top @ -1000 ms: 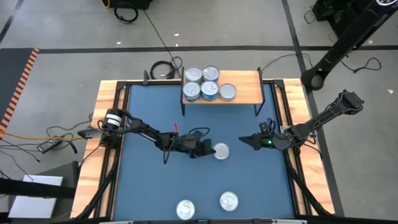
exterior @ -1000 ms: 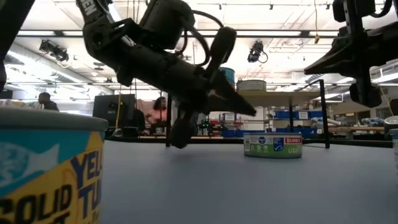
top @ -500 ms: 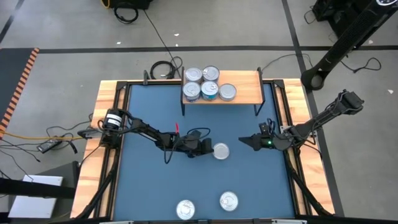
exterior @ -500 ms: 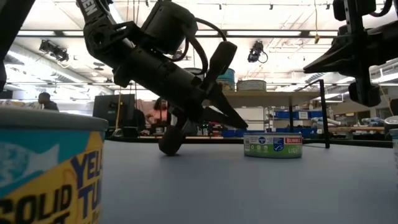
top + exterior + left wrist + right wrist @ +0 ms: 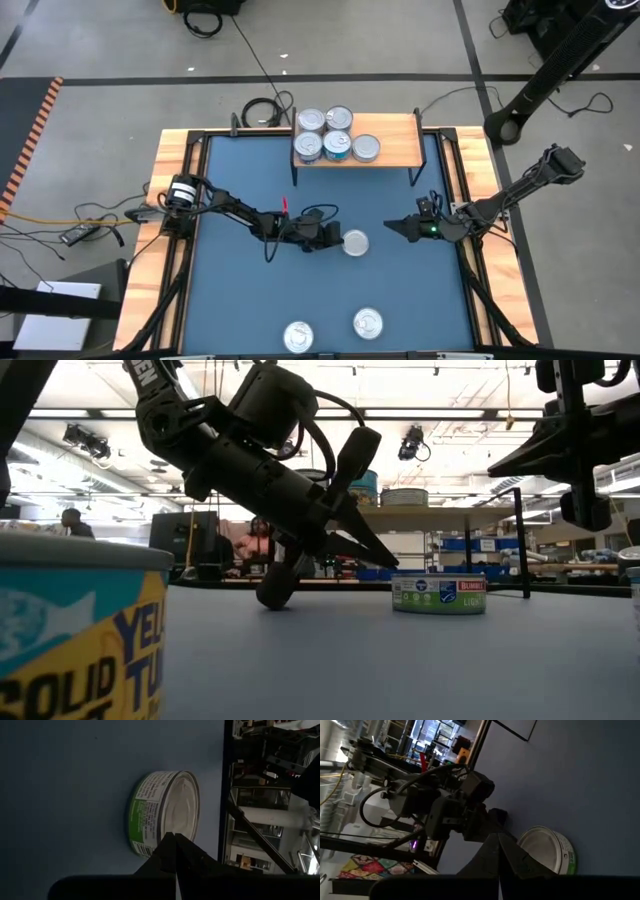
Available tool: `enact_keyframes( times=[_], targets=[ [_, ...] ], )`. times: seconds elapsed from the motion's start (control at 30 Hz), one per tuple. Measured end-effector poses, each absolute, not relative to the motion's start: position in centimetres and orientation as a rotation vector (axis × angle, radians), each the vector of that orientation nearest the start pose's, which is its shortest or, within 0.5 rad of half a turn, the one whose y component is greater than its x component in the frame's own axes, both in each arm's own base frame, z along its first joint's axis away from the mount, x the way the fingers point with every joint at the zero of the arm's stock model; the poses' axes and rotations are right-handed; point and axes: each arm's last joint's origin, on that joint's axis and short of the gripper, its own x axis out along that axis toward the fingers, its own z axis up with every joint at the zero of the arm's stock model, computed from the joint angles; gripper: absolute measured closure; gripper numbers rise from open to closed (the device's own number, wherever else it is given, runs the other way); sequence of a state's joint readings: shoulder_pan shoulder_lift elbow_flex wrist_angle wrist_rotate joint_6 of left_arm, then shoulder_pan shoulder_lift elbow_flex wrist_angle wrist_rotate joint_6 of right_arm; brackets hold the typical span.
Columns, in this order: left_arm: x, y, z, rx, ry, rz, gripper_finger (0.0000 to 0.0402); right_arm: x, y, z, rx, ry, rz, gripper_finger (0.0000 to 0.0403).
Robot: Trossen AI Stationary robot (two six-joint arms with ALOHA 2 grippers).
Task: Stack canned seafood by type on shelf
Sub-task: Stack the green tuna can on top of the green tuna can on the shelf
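Canned seafood (image 5: pixel 332 135) is sitting on the shelf (image 5: pixel 395 143) while one green-labelled tin (image 5: pixel 355 243) is lying mid-table; the left gripper (image 5: pixel 335 239) (fingers pinched together, empty) is angling down beside it, the right gripper (image 5: pixel 392 227) hovering closed nearby.

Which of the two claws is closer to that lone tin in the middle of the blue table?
The left gripper, shut, sits right beside the tin. The right gripper, also shut, hangs farther off on the tin's other side.
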State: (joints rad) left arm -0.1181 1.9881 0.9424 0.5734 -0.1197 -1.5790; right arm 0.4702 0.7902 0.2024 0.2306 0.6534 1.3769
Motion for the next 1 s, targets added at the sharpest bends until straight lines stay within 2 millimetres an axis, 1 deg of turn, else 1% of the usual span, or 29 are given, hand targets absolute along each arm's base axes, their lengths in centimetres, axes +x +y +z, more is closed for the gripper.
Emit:
enact_keyframes(
  times=[0.3,0.47,0.67,1.0],
  targets=[
    [38.59,-4.2,11.55,-1.488,0.362,0.375,0.0401,14.74,5.52,17.34,1.172,0.126,-0.352,0.0402],
    [38.5,-4.16,11.31,-1.494,0.382,0.41,0.0401,14.74,5.52,17.34,1.171,0.126,-0.352,0.0402],
    [38.53,-3.92,11.29,-1.477,0.38,0.401,0.0401,14.74,5.51,17.33,1.171,0.126,-0.352,0.0402],
    [38.37,-3.74,10.97,-1.464,0.424,0.424,0.0401,14.74,5.52,17.33,1.163,0.128,-0.351,0.0402]
  ],
)
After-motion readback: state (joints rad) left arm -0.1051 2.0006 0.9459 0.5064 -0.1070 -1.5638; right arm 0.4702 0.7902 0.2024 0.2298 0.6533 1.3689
